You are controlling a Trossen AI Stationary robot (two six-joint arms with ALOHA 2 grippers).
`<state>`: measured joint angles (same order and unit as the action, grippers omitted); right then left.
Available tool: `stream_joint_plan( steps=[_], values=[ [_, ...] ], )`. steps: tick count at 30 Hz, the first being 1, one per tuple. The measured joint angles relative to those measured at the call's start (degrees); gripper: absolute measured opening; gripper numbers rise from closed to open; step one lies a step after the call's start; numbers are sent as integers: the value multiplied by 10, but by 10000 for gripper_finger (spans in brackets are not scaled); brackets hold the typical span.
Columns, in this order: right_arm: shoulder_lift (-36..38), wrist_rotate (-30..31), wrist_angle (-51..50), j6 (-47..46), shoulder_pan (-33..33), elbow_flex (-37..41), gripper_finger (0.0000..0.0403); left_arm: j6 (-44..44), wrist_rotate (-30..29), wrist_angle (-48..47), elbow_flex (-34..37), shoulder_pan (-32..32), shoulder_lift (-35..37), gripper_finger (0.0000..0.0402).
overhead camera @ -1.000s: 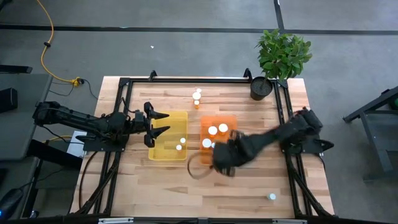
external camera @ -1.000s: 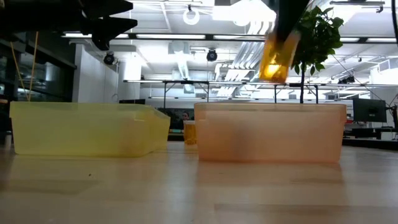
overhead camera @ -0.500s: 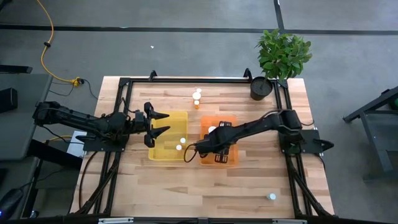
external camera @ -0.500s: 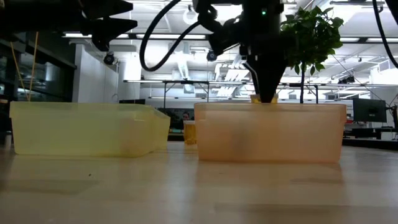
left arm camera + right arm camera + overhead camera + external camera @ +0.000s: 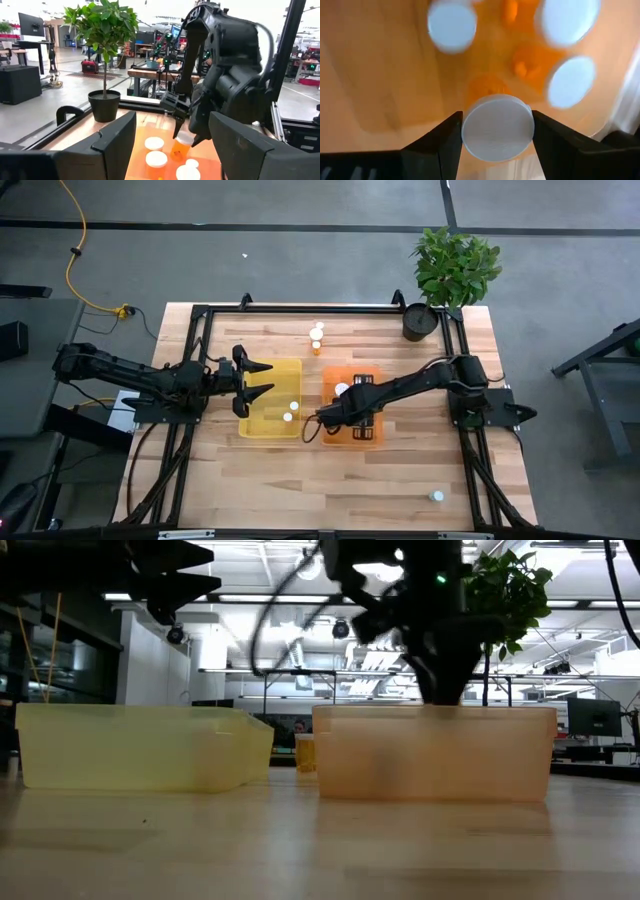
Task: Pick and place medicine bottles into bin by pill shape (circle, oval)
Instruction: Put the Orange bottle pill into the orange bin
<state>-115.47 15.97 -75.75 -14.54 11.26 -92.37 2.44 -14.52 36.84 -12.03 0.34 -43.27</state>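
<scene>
- Medicine bottle (image 5: 497, 127), orange with a round white cap, sits clamped by its cap between the two dark fingers of the right pincer (image 5: 496, 135), hanging cap-up inside the orange bin (image 5: 372, 435).
- Seen from the left arm's camera, the orange body (image 5: 179, 149) hangs below the pincer tips, above four white-capped bottles (image 5: 157, 159) standing on the bin floor.
- The orange bin lies near the middle of the table (image 5: 400, 480), just beside the yellow bin (image 5: 262, 427), which holds two bottles (image 5: 290, 412).
- Risk: if the fingers part while the bottle is off the floor, it may fall onto a neighbouring cap, tip over, or knock another bottle down. The wrist camera shows caps crowded close under it, so the free spot is small.
- Risk: lowering too far could press the bottle or the fingers against the caps below.
- Risk: the grip is on the cap only, so a sideways nudge against the bin wall could twist the bottle loose.
- Left pincer (image 5: 256, 380) waits with fingers spread and empty at the yellow bin's left edge.
- More bottles (image 5: 316, 336) stand near the table's far edge, and one (image 5: 437, 496) stands alone toward the near right corner.
- A potted plant (image 5: 450, 275) occupies the far right corner.
</scene>
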Motion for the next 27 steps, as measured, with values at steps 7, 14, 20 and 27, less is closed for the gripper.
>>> stream_joint_plan(
  steps=[7, 14, 20, 27],
  values=[
    [59, -25, 98, -10, -10, 71, 193, -5, 2, 1, 0, 0, 0, 238],
    [62, -31, 102, -44, -12, 74, 193, -5, 2, 2, 0, 0, 0, 238],
    [55, -70, 126, -72, -15, 75, 193, -5, 2, 2, 0, 0, 0, 238],
    [55, -76, 127, -158, -33, 75, 193, -5, 2, 2, 0, 0, 0, 238]
  ],
)
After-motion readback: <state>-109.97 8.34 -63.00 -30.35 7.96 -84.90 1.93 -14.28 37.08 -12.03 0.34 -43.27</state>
